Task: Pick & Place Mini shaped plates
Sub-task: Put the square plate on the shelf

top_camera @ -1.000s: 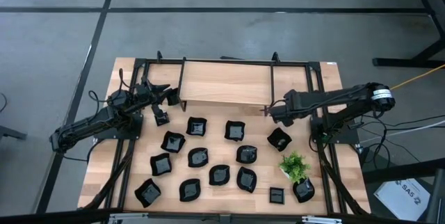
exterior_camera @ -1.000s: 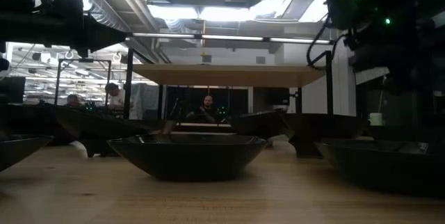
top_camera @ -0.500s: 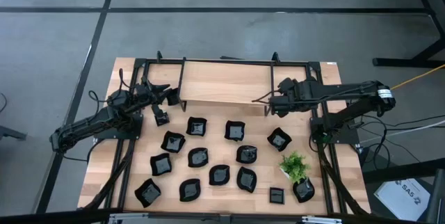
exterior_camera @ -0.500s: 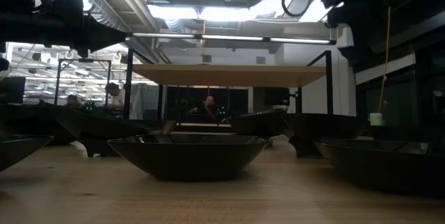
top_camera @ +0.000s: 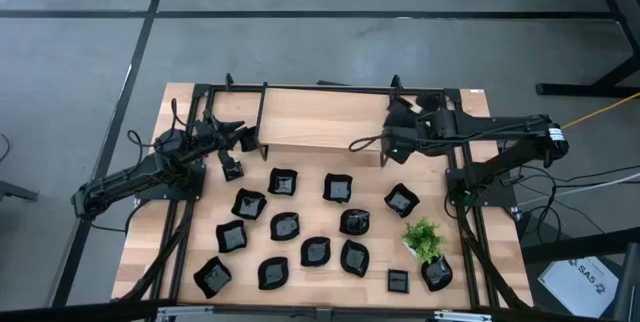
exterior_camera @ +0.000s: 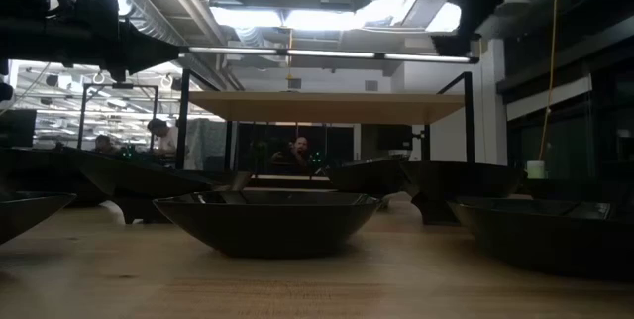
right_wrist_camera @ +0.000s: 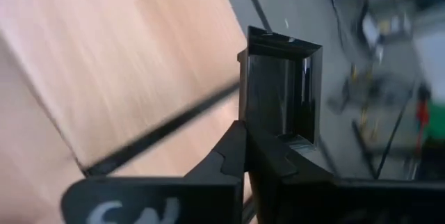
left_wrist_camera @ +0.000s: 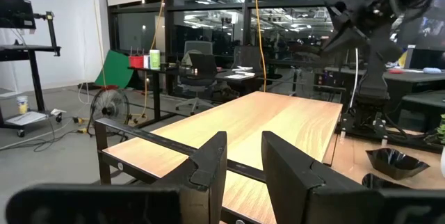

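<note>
Right wrist view: right pincer (right_wrist_camera: pixel 259 156) clamped on square plate (right_wrist_camera: pixel 279 92), above raised shelf (top_camera: pixel 325 120).

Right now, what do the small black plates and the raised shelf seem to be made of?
Mini shaped plates: probably glazed ceramic or hard plastic; glossy black, reflections on their rims. The square plate held in the right gripper jaws shines likewise. Raised shelf: pale wood with visible grain.

One square black plate (right_wrist_camera: pixel 280 95) stands on edge, pinched in the right gripper (right_wrist_camera: pixel 245 137) over the raised shelf (top_camera: pixel 320 122). The other glossy black plates (top_camera: pixel 315 252), of mixed shapes, lie flat and scattered across the counter (top_camera: pixel 150 232) in loose rows.
</note>
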